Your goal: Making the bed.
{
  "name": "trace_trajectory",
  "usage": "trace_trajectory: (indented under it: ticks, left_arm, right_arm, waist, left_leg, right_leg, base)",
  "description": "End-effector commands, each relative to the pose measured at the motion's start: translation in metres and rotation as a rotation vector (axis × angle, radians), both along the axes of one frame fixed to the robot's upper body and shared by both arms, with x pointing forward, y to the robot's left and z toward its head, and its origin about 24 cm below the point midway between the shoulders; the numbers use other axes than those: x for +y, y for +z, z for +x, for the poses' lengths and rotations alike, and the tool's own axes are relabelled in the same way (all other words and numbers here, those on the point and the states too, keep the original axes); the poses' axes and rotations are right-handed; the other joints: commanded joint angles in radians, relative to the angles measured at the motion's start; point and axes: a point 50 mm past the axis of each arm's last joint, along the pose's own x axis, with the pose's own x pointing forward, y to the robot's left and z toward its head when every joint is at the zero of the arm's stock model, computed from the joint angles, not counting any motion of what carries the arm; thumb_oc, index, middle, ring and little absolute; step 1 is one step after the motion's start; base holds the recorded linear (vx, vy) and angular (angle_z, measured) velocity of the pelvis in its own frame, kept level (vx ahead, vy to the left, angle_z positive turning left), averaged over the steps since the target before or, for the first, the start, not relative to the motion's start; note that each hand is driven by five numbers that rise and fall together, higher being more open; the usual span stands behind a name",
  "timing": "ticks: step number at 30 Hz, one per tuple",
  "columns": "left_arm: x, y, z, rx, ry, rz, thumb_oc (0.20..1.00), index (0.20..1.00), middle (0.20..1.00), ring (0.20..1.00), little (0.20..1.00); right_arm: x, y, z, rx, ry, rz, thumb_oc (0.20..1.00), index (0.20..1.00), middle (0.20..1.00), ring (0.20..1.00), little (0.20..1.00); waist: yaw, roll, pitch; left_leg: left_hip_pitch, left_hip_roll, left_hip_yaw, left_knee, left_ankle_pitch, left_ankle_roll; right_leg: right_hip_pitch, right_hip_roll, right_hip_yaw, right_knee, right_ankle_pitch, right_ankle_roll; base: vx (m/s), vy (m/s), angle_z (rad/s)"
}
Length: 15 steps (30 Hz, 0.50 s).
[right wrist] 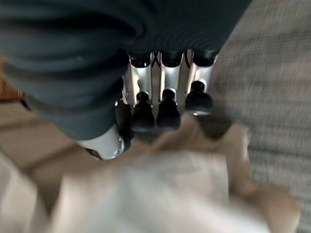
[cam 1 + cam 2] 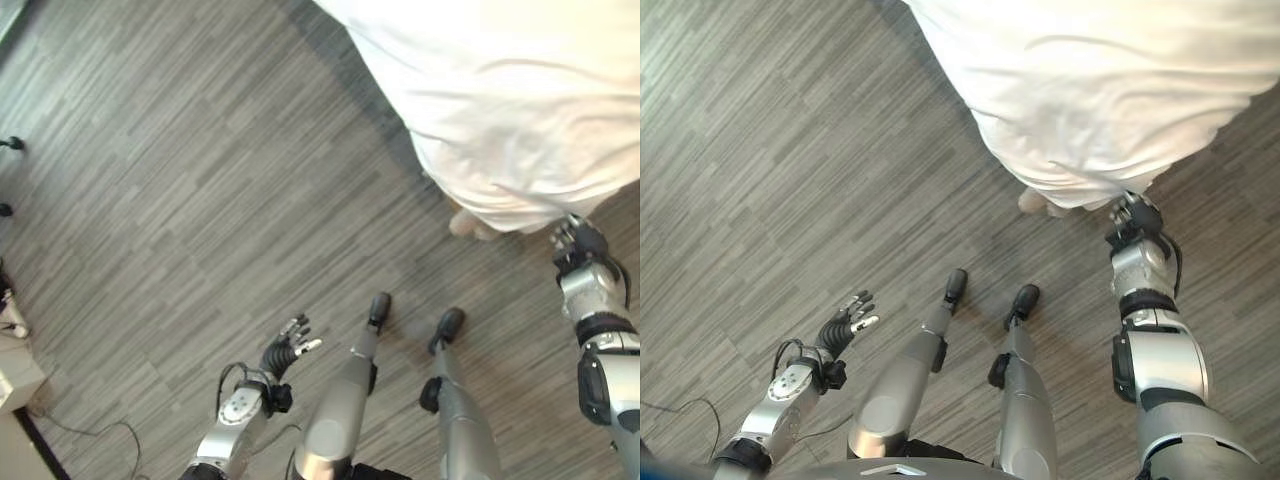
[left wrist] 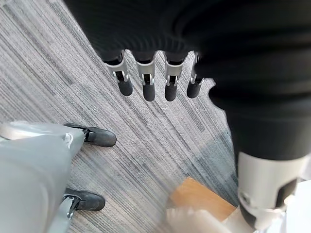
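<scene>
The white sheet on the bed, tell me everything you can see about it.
The white sheet is a plain, pale cloth with soft wrinkles and folds. It covers the bed's corner at the upper right of the head views and drapes over the edge toward the grey wood-look floor, its lower hem bunched. The right hand is at that hem, and in the right wrist view its fingers are curled down at the cloth, seemingly pinching it. The left hand is open over the floor, away from the sheet.
</scene>
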Motion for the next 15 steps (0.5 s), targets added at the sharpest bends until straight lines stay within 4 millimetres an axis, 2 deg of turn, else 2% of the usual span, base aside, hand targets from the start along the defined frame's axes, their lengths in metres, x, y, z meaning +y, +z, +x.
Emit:
trace_trajectory:
  ticks: [1, 2, 3, 4, 5, 8, 9, 10, 11, 13, 15]
  left_arm:
    - [0.005, -0.001, -0.006, -0.013, 0.028, -0.003, 1.0, 1.0, 1.0, 1.0, 1.0]
    - [0.009, 0.0, -0.008, -0.015, 0.05, -0.011, 1.0, 1.0, 1.0, 1.0, 1.0]
    - [0.009, 0.0, -0.008, -0.015, 0.049, -0.011, 1.0, 1.0, 1.0, 1.0, 1.0]
    - [0.01, -0.001, -0.009, -0.011, 0.056, -0.012, 1.0, 1.0, 1.0, 1.0, 1.0]
    - [0.012, -0.002, -0.011, -0.006, 0.061, -0.011, 1.0, 1.0, 1.0, 1.0, 1.0]
    - [0.014, -0.003, -0.014, 0.006, 0.064, -0.008, 1.0, 1.0, 1.0, 1.0, 1.0]
    - [0.016, -0.003, -0.014, 0.008, 0.074, -0.008, 1.0, 1.0, 1.0, 1.0, 1.0]
    - [0.017, -0.005, -0.015, 0.014, 0.083, -0.012, 1.0, 1.0, 1.0, 1.0, 1.0]
    - [0.017, -0.004, -0.014, 0.013, 0.082, -0.013, 1.0, 1.0, 1.0, 1.0, 1.0]
    - [0.016, -0.006, -0.015, 0.026, 0.074, -0.015, 1.0, 1.0, 1.0, 1.0, 1.0]
    - [0.013, -0.007, -0.016, 0.03, 0.062, -0.022, 1.0, 1.0, 1.0, 1.0, 1.0]
  right_arm:
    - [-0.024, -0.034, -0.044, 0.193, -0.066, -0.069, 0.2, 0.2, 0.2, 0.2, 0.2]
    - [-0.032, -0.081, -0.102, 0.335, -0.165, 0.024, 0.2, 0.2, 0.2, 0.2, 0.2]
    - [-0.032, -0.081, -0.103, 0.335, -0.165, 0.025, 0.2, 0.2, 0.2, 0.2, 0.2]
    - [-0.035, -0.092, -0.121, 0.38, -0.189, 0.041, 0.2, 0.2, 0.2, 0.2, 0.2]
    - [-0.039, -0.105, -0.151, 0.429, -0.24, 0.065, 0.2, 0.2, 0.2, 0.2, 0.2]
    - [-0.044, -0.106, -0.164, 0.391, -0.297, 0.081, 0.2, 0.2, 0.2, 0.2, 0.2]
    - [-0.046, -0.101, -0.16, 0.331, -0.325, 0.087, 0.2, 0.2, 0.2, 0.2, 0.2]
    - [-0.052, -0.08, -0.142, 0.155, -0.368, 0.094, 0.2, 0.2, 0.2, 0.2, 0.2]
    - [-0.052, -0.08, -0.142, 0.154, -0.37, 0.094, 0.2, 0.2, 0.2, 0.2, 0.2]
    - [-0.058, -0.033, -0.102, -0.105, -0.374, 0.055, 0.2, 0.2, 0.2, 0.2, 0.2]
    - [-0.05, 0.013, -0.064, -0.302, -0.293, 0.0, 0.2, 0.2, 0.2, 0.2, 0.2]
  waist:
    - [-0.029, 0.0, -0.052]
    - [-0.062, -0.018, -0.057]
    - [-0.062, -0.018, -0.058]
    - [-0.073, -0.026, -0.059]
    - [-0.098, -0.038, -0.062]
    - [-0.119, -0.049, -0.071]
    - [-0.127, -0.053, -0.075]
    - [-0.139, -0.057, -0.086]
    - [-0.138, -0.057, -0.087]
    - [-0.137, -0.049, -0.1]
    - [-0.127, -0.039, -0.105]
  left_leg:
    - [-0.017, -0.029, -0.03, -0.02, 0.05, -0.012]
    - [0.005, -0.025, -0.031, -0.02, 0.033, -0.009]
    - [0.002, -0.026, -0.031, -0.02, 0.039, -0.008]
    - [0.011, -0.024, -0.03, -0.02, 0.032, -0.008]
    - [0.018, -0.023, -0.026, -0.02, 0.033, -0.006]
    - [0.029, -0.02, -0.018, -0.02, 0.028, -0.006]
    - [0.034, -0.019, -0.014, -0.02, 0.026, -0.006]
    - [0.039, -0.021, -0.006, -0.02, 0.021, -0.007]
    - [0.038, -0.021, -0.005, -0.02, 0.022, -0.007]
    - [0.043, -0.025, 0.004, -0.02, 0.019, -0.009]
    - [0.053, -0.027, 0.012, -0.02, 0.012, -0.011]
  right_leg:
    - [0.103, -0.021, 0.015, 0.012, -0.125, 0.092]
    - [0.121, -0.022, 0.019, 0.012, -0.134, 0.092]
    - [0.118, -0.023, 0.018, 0.012, -0.129, 0.092]
    - [0.124, -0.023, 0.02, 0.012, -0.132, 0.091]
    - [0.127, -0.022, 0.023, 0.012, -0.128, 0.089]
    - [0.134, -0.02, 0.029, 0.012, -0.129, 0.089]
    - [0.135, -0.019, 0.033, 0.012, -0.13, 0.089]
    - [0.135, -0.018, 0.041, 0.012, -0.129, 0.09]
    - [0.134, -0.018, 0.042, 0.012, -0.128, 0.09]
    - [0.132, -0.021, 0.051, 0.012, -0.123, 0.094]
    - [0.134, -0.023, 0.057, 0.012, -0.123, 0.097]
  base:
    - [0.06, -0.009, -0.01]
    - [0.0, 0.0, 0.0]
    - [0.05, -0.012, -0.01]
    - [0.0, 0.0, 0.0]
    - [0.02, 0.011, -0.1]
    - [0.0, 0.013, -0.16]
    - [-0.01, 0.015, -0.2]
    - [-0.01, 0.014, -0.25]
    - [0.0, 0.001, -0.21]
    - [-0.02, 0.01, -0.35]
    - [-0.04, 0.015, -0.19]
